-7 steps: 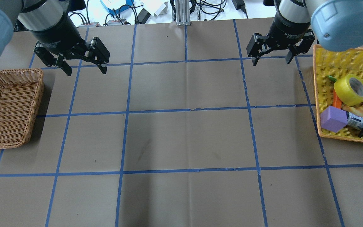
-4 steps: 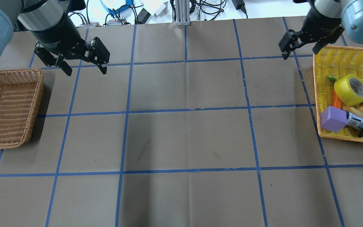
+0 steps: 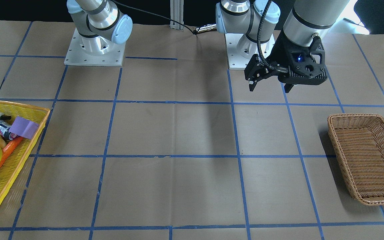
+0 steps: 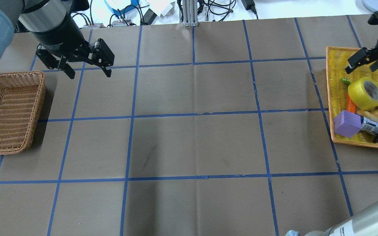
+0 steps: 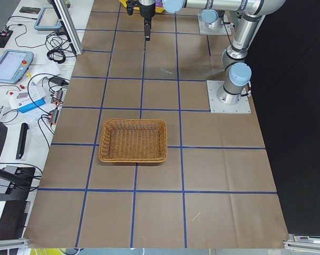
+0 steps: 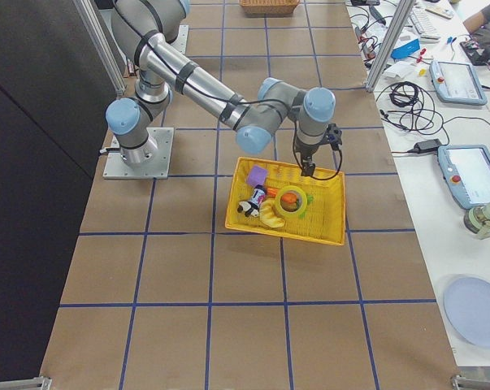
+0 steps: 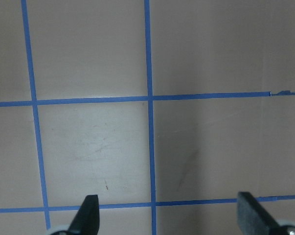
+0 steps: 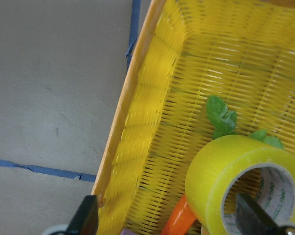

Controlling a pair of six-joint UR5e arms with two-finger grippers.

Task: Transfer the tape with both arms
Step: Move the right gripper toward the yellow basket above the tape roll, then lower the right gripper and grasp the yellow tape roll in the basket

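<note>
Noted the purple block [image 4: 347, 123] at the near end of the yellow basket [image 4: 329, 98], on the right of the tabletop [image 4: 192, 147]. Found the tape [image 4: 366, 93] just beyond it, tilted on the carrot [image 4: 350, 104], core exposed, so seemingly open to a pinch. Hovered the right gripper [image 4: 362, 65] over the basket's far end, near the tape, fingers released and empty, likely ahead of a descent. Held the left gripper [image 4: 90, 75] far left, past the wicker basket [image 4: 38, 108], fingers also spread, probably awaiting the handover
</note>
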